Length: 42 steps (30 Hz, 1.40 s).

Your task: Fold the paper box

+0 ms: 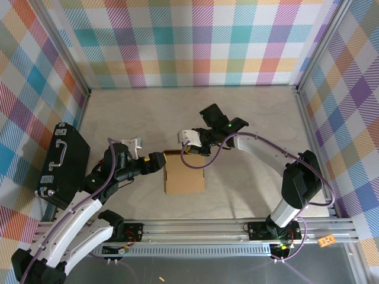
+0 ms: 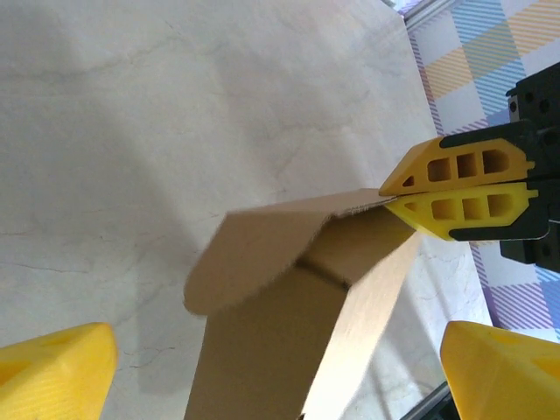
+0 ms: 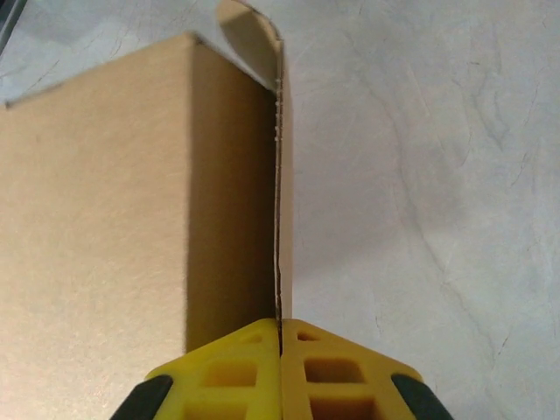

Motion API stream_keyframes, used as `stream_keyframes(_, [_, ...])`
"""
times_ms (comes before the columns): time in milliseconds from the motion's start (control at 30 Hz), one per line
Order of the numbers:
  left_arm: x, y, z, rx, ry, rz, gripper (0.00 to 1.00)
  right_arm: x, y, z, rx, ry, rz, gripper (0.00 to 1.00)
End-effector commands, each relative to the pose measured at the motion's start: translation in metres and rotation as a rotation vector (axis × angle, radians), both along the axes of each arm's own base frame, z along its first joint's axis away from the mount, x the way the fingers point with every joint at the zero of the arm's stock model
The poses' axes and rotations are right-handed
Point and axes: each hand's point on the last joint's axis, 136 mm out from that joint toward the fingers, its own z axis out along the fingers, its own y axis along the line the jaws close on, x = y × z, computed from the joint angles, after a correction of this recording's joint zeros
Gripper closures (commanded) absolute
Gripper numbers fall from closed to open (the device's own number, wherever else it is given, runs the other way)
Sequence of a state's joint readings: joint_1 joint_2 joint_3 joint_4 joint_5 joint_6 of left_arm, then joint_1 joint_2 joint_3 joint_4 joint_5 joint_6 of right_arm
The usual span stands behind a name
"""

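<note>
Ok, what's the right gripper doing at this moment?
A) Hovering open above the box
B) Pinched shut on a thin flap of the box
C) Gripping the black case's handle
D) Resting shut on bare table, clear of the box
B: the right wrist view shows the right gripper with its yellow fingers pressed together on the thin upright flap of the paper box.

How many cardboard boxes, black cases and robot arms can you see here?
Cardboard box: 1
Black case: 1
Robot arms: 2 (left arm, right arm)
Total: 4
</note>
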<state>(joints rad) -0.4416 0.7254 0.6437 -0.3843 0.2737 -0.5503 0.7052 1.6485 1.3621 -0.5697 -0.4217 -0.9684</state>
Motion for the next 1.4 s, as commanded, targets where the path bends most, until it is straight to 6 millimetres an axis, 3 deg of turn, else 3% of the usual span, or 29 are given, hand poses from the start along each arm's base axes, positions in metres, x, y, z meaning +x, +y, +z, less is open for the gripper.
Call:
stream_keyframes(0, [0.01, 0.01, 0.006, 0.0, -0.05, 0.07, 0.07, -0.001, -0.001, 0.005, 0.011, 0.022, -0.004, 0.95])
stream_keyframes(167, [0.008, 0.007, 0.013, -0.073, -0.067, 0.079, 0.09, 0.004, -0.004, 0.0, 0.046, -0.11, -0.006, 0.99])
stream_keyframes(267, [0.007, 0.009, 0.026, -0.098, -0.112, 0.09, 0.08, 0.012, -0.001, 0.006, 0.072, -0.228, -0.018, 1.0])
stream_keyframes(367, [-0.008, -0.002, 0.035, -0.098, -0.136, -0.029, 0.06, 0.036, -0.003, 0.015, 0.069, -0.367, -0.124, 1.0])
stream_keyframes(433, [-0.017, -0.013, 0.036, -0.135, -0.161, -0.113, 0.1, 0.047, -0.008, 0.023, 0.08, -0.419, -0.19, 1.0])
stream_keyframes(533, [-0.024, -0.025, 0.015, -0.196, -0.163, -0.171, 0.15, 0.048, -0.012, 0.033, 0.124, -0.422, -0.25, 1.0])
stream_keyframes(767, [-0.016, -0.036, -0.047, -0.199, -0.07, -0.137, 0.33, 0.047, -0.02, 0.025, 0.144, -0.376, -0.329, 1.0])
stream_keyframes(967, [-0.01, -0.053, -0.061, -0.276, -0.092, -0.181, 0.33, 0.042, -0.021, 0.019, 0.17, -0.361, -0.341, 1.0])
stream_keyframes(1033, [-0.003, -0.054, -0.075, -0.242, -0.047, -0.159, 0.35, 0.04, -0.021, 0.018, 0.168, -0.359, -0.344, 1.0])
stream_keyframes(1167, [0.011, -0.052, -0.105, -0.136, 0.055, -0.113, 0.4, 0.036, -0.022, 0.021, 0.184, -0.346, -0.339, 1.0])
stream_keyframes(1367, [0.019, -0.043, -0.12, -0.082, 0.08, -0.041, 0.38, 0.03, -0.023, 0.018, 0.169, -0.34, -0.322, 1.0])
